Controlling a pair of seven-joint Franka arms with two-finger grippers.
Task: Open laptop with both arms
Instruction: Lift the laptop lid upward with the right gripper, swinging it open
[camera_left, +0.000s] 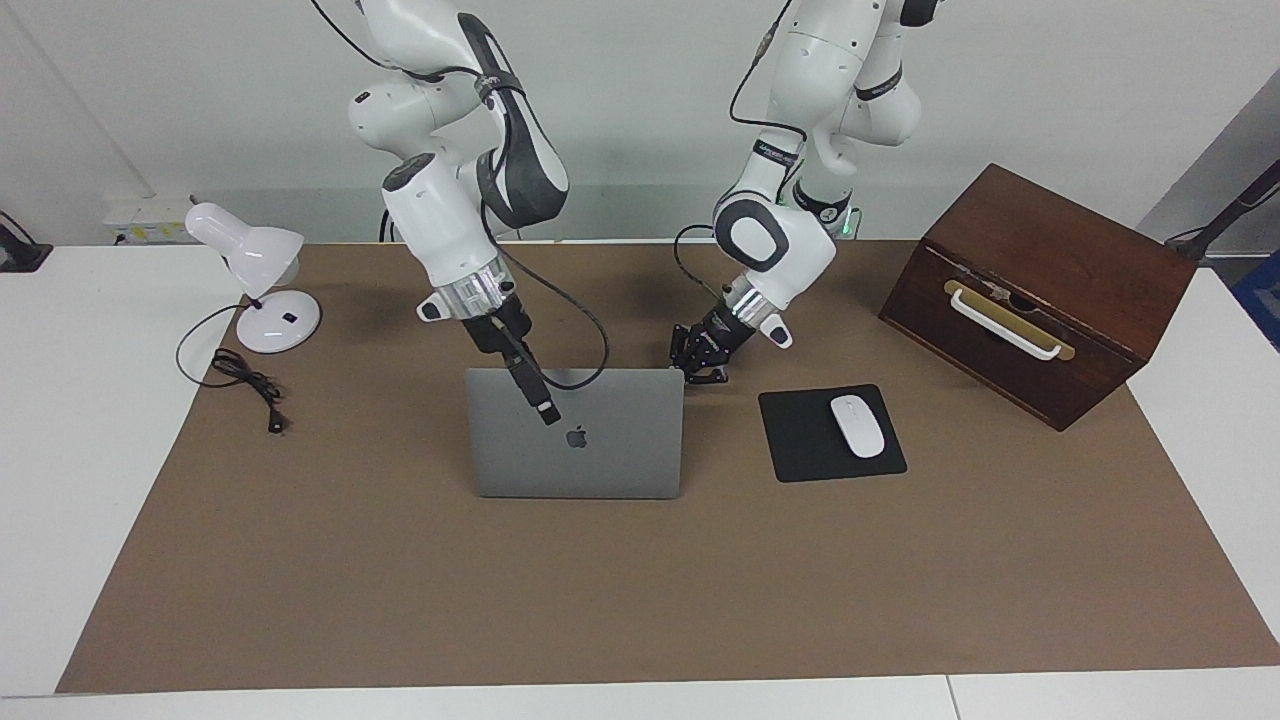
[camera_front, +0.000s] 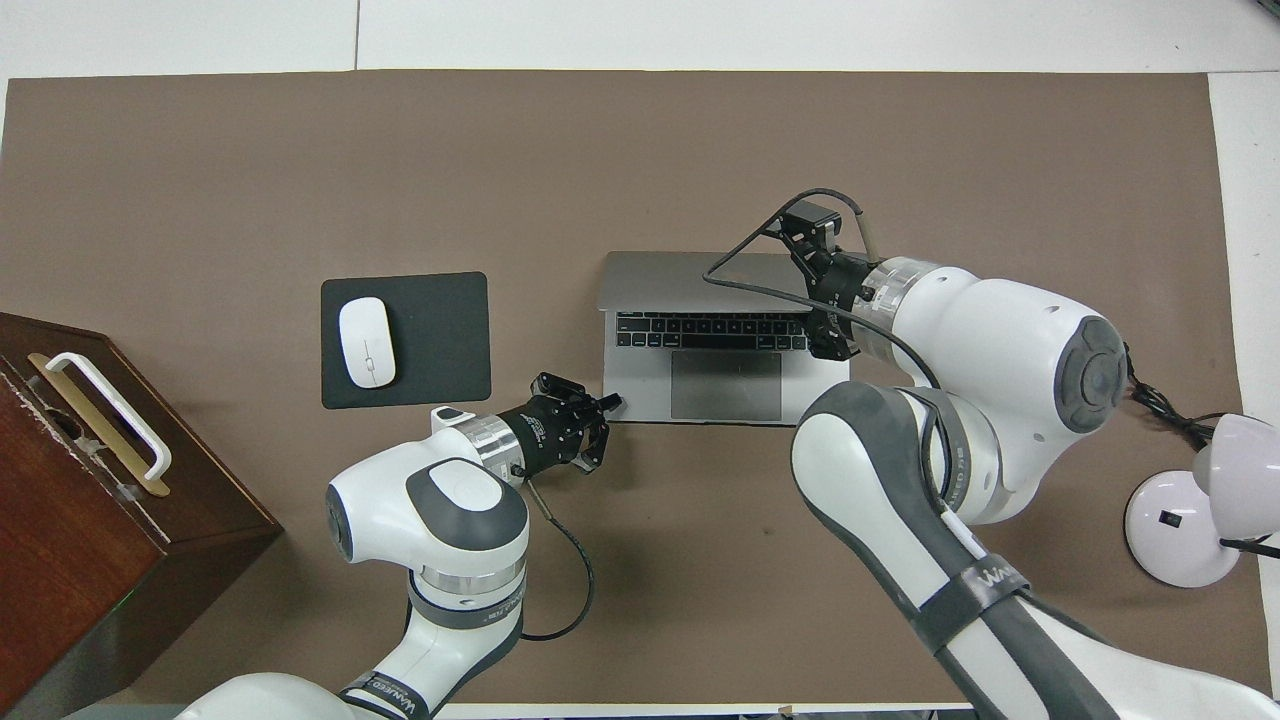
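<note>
The silver-grey laptop (camera_left: 600, 455) stands open in the middle of the brown mat, its lid only partly raised with the dark apple logo showing. The overhead view shows its dark keyboard and trackpad (camera_front: 725, 385). My right gripper (camera_left: 508, 362) is at the lid's top edge, toward the right arm's end; in the overhead view it (camera_front: 830, 335) sits over the keyboard's end. My left gripper (camera_left: 703, 372) is low at the base's corner toward the left arm's end, at the edge nearest the robots, and touches that corner in the overhead view (camera_front: 603, 405).
A black mouse pad (camera_left: 830, 432) with a white mouse (camera_left: 858, 425) lies beside the laptop toward the left arm's end. A brown wooden box (camera_left: 1035, 290) with a white handle stands past it. A white desk lamp (camera_left: 262, 275) and its cord are at the right arm's end.
</note>
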